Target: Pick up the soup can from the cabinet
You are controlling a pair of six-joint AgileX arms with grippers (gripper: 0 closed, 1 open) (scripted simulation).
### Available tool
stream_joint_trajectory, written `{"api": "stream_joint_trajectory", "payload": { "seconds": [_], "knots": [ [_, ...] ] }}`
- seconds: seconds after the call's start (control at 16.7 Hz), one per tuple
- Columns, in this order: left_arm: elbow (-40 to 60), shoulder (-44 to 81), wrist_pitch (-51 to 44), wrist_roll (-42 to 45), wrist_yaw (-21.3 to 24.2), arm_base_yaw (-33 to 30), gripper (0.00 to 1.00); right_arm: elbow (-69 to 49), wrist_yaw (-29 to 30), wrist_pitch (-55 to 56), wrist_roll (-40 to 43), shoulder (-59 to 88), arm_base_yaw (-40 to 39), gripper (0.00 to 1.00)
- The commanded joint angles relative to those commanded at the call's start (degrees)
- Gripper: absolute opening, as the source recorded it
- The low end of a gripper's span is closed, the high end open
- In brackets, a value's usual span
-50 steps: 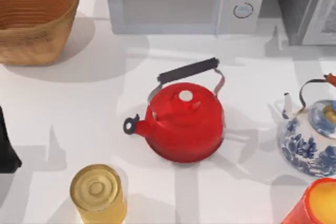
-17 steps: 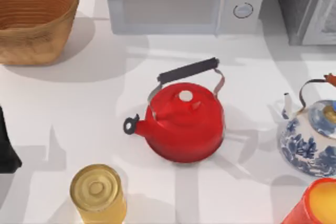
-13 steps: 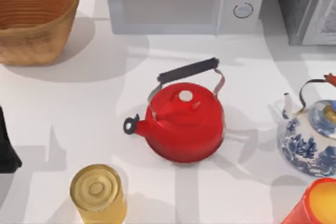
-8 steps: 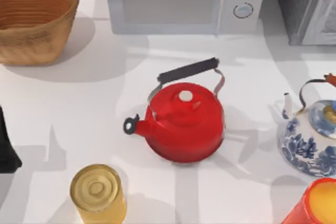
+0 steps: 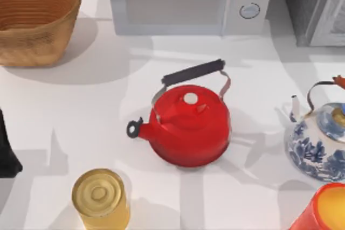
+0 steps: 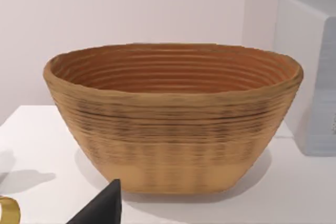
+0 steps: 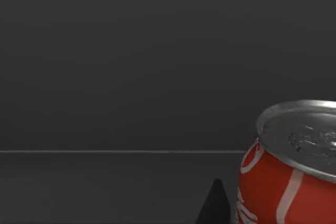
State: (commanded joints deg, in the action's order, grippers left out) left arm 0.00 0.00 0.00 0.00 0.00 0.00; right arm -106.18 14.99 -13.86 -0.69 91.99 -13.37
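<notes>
From above, the white tabletop (image 5: 81,111) carries the microwave (image 5: 188,1), wicker basket (image 5: 35,17) and red kettle (image 5: 188,125). The right wrist view alone shows the red soup can (image 7: 286,174) standing in a dark cabinet (image 7: 131,61), just beside a black pincer tip (image 7: 214,205). Whether either pincer is spread or pressed together, I cannot tell.

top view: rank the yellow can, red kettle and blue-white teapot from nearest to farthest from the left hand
From the left hand at the table's left edge:
1. yellow can, front left
2. red kettle, centre
3. blue-white teapot, right edge
</notes>
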Motion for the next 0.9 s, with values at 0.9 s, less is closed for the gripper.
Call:
{"api": "stream_joint_trajectory", "payload": {
  "seconds": [0.9],
  "knots": [
    [0.0, 0.0, 0.0, 0.0, 0.0, 0.0, 1.00, -0.1, 8.2, -12.1, 0.0, -12.1, -8.5, 0.00]
  ]
}}
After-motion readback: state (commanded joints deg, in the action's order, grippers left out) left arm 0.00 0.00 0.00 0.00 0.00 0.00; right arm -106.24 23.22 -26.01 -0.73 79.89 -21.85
